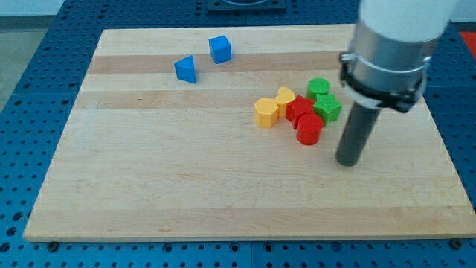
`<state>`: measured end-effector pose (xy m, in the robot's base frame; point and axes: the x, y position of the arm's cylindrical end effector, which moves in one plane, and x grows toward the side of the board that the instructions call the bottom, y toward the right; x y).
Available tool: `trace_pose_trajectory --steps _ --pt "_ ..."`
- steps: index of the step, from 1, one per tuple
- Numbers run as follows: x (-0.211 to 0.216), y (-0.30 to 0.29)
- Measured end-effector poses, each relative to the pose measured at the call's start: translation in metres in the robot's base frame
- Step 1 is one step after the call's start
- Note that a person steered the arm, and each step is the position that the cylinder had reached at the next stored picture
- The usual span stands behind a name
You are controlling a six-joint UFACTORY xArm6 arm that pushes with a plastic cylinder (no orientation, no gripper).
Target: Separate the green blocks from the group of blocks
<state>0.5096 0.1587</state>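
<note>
Our tip (348,161), a bare rod tool holding nothing, stands at four o'clock of the green star block (327,109) and green round block (318,87), which touch the cluster's right edge; next we likely push them rightward.

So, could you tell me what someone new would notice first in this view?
Probably the arm's big grey-and-white body at the view's upper right, its dark rod ending at my tip, just right of and below the cluster. Next comes that tight cluster: two green blocks, two red blocks and two yellow blocks. Two blue blocks sit apart at upper left.
</note>
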Motion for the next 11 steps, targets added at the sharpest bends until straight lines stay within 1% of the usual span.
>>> trace_pose_trajectory --steps 1,2,3,4,5,7,8,9,11 --pt "-0.028 0.014" --pt "-0.054 0.014" --pt "-0.068 0.013" --pt "-0.069 0.012" --pt "-0.06 0.007" --pt "-0.061 -0.034" --pt "-0.063 -0.04" --pt "-0.084 -0.04" --pt "-0.141 -0.04"
